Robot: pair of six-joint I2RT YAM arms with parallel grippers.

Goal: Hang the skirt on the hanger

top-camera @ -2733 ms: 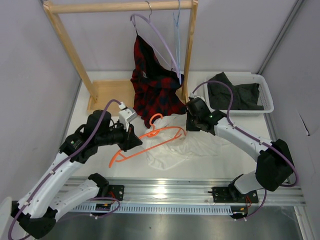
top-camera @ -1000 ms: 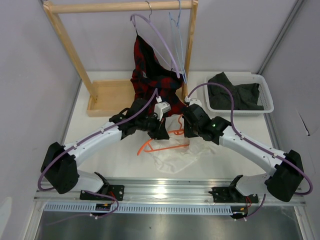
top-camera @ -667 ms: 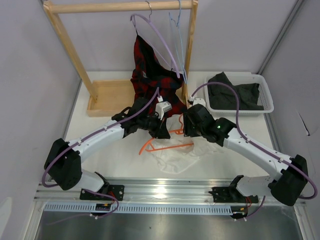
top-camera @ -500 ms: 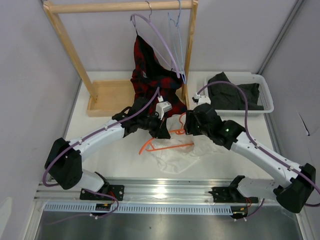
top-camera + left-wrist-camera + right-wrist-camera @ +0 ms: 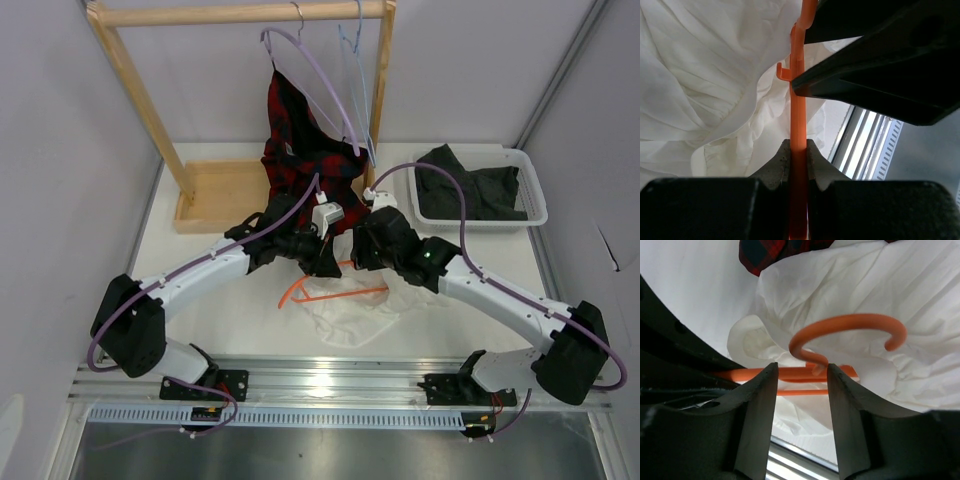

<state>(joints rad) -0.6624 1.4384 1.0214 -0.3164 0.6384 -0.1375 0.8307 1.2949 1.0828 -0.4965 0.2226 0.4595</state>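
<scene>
The white skirt [image 5: 352,312] lies crumpled on the table centre; it also fills the left wrist view [image 5: 700,80] and the right wrist view [image 5: 890,300]. The orange hanger's right end is inside the skirt's waist. My left gripper [image 5: 326,262] is shut on the hanger's bar [image 5: 798,150]. My right gripper [image 5: 362,250] is open beside the left one, its jaws either side of the hanger's neck, with the hook [image 5: 850,330] just beyond them. Its fingertips [image 5: 760,405] touch nothing.
A wooden rack [image 5: 240,14] at the back carries a lilac hanger [image 5: 320,80], a pale blue wire hanger [image 5: 356,70] and a red-and-black plaid garment [image 5: 305,160]. A white basket [image 5: 535,190] at the right holds a dark cloth [image 5: 470,185].
The left arm swung right from the table's left side, carrying the hanger's right end into the skirt. The right gripper moved left and now stands round the hanger's neck.
</scene>
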